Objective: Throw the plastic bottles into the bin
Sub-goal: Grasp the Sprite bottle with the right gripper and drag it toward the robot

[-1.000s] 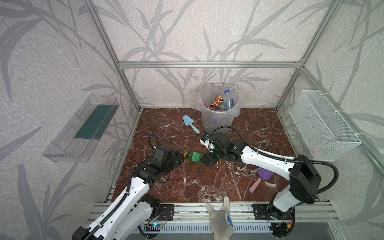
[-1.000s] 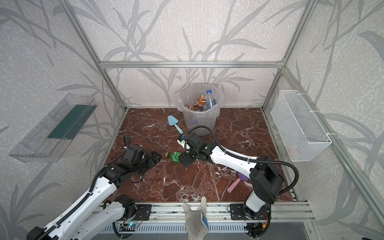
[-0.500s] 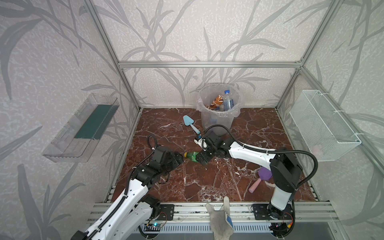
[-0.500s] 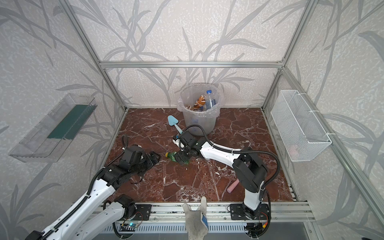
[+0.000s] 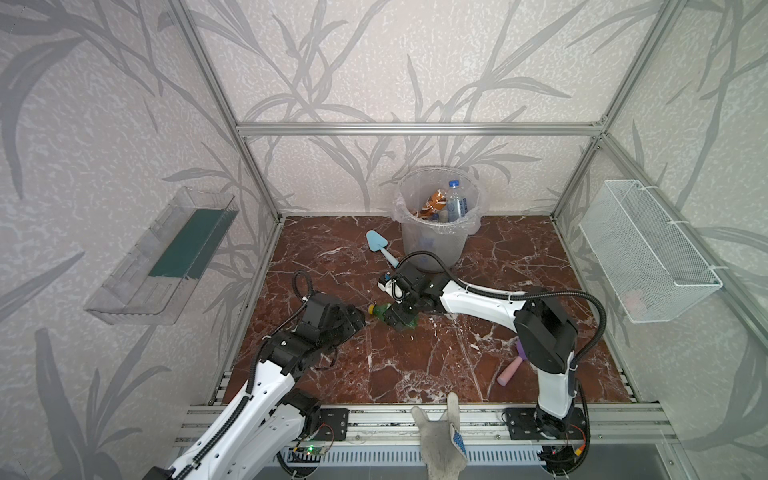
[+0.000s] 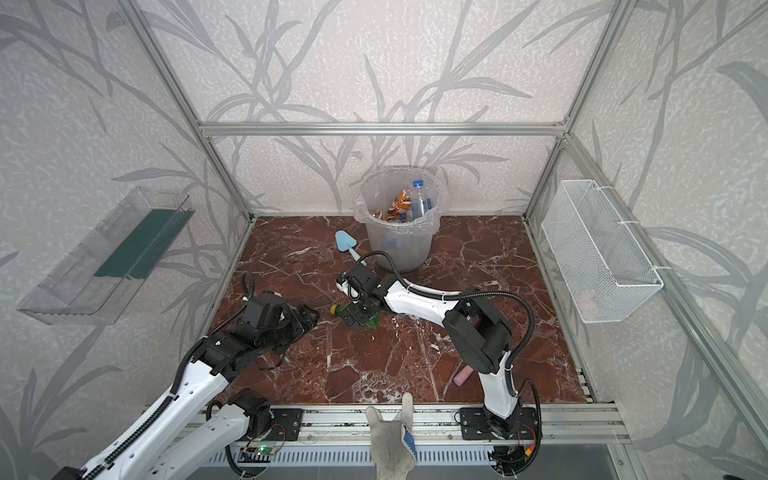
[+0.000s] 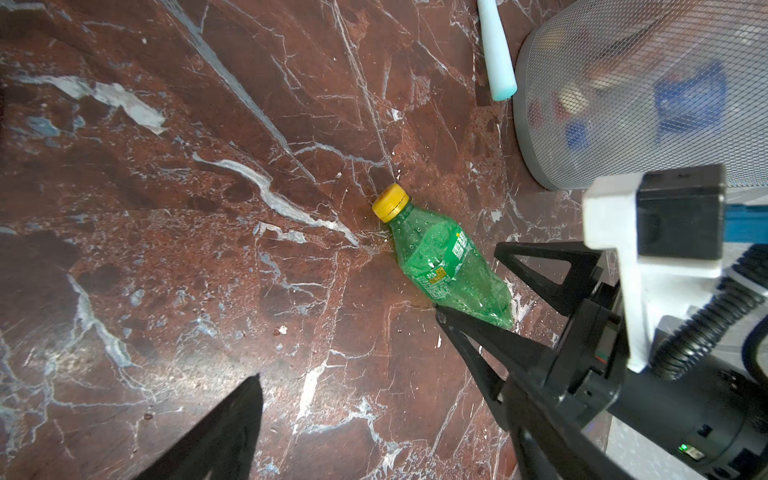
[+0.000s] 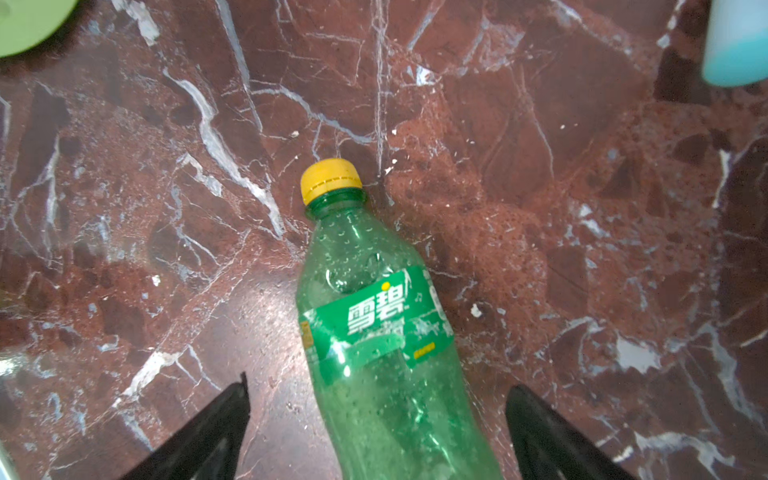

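A green bottle [image 8: 376, 316] lies on the tabletop [image 8: 582, 249] between the spread fingers of the right pincer [image 8: 378, 384], the left pincer [image 5: 351, 323] also spread, just left of it

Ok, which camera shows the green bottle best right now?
Right wrist view: the green bottle looms large, label and yellow cap sharp, between the right gripper's open jaws. Left wrist shows it nearly whole but smaller. In both top views the gripper hides most of it.
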Robot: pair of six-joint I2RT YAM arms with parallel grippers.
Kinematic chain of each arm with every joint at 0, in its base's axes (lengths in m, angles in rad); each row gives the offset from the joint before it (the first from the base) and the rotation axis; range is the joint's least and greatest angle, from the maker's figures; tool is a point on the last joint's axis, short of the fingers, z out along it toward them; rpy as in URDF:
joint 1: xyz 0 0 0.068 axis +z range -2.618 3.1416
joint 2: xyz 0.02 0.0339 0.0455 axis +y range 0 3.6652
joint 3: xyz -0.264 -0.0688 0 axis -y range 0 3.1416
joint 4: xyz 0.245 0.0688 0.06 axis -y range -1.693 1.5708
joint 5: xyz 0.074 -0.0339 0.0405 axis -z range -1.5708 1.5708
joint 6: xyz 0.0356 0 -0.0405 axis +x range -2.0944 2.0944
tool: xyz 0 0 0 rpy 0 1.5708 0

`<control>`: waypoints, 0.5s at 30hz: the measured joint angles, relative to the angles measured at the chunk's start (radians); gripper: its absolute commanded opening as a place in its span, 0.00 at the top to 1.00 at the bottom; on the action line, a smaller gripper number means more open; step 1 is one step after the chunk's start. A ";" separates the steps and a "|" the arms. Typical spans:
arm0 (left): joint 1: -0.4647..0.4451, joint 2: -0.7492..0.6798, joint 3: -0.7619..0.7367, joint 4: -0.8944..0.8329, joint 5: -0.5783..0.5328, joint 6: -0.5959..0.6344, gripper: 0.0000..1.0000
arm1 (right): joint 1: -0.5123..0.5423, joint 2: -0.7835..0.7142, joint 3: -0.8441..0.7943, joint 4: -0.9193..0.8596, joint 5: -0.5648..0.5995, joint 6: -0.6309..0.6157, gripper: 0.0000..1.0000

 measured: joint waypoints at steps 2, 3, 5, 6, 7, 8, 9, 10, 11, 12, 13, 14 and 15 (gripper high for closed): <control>0.000 0.000 0.000 -0.001 0.000 0.000 0.10 | 0.006 0.023 0.026 -0.017 0.013 -0.011 0.06; 0.000 0.000 0.000 -0.001 0.000 0.000 0.10 | 0.008 0.034 0.039 -0.024 0.017 -0.018 0.06; 0.000 0.000 0.000 -0.001 0.000 0.000 0.10 | 0.013 0.055 0.066 -0.040 0.027 -0.030 0.07; 0.000 0.000 0.000 -0.001 0.000 0.000 0.10 | 0.014 0.066 0.081 -0.050 0.033 -0.035 0.08; 0.000 0.000 0.000 -0.001 0.000 0.000 0.10 | 0.016 0.077 0.096 -0.062 0.040 -0.042 0.09; 0.000 0.000 0.000 -0.001 0.000 0.000 0.10 | 0.018 0.085 0.107 -0.071 0.046 -0.048 0.10; 0.000 0.000 0.000 -0.002 0.000 0.000 0.10 | 0.019 0.095 0.119 -0.079 0.051 -0.053 0.11; 0.000 0.000 0.000 -0.002 0.000 0.000 0.10 | 0.020 0.105 0.130 -0.087 0.056 -0.058 0.12; 0.000 0.000 0.000 -0.002 0.000 0.000 0.10 | 0.021 0.111 0.136 -0.092 0.058 -0.062 0.13; 0.001 0.000 0.000 -0.002 0.000 0.000 0.10 | 0.021 0.118 0.138 -0.095 0.061 -0.066 0.14; 0.001 0.000 0.000 -0.002 0.000 0.000 0.10 | 0.022 0.124 0.138 -0.100 0.065 -0.070 0.16; 0.001 0.000 0.000 -0.002 0.000 0.000 0.10 | 0.022 0.128 0.138 -0.107 0.066 -0.072 0.17; 0.001 0.000 0.000 -0.002 0.000 0.000 0.10 | 0.022 0.131 0.138 -0.116 0.069 -0.074 0.19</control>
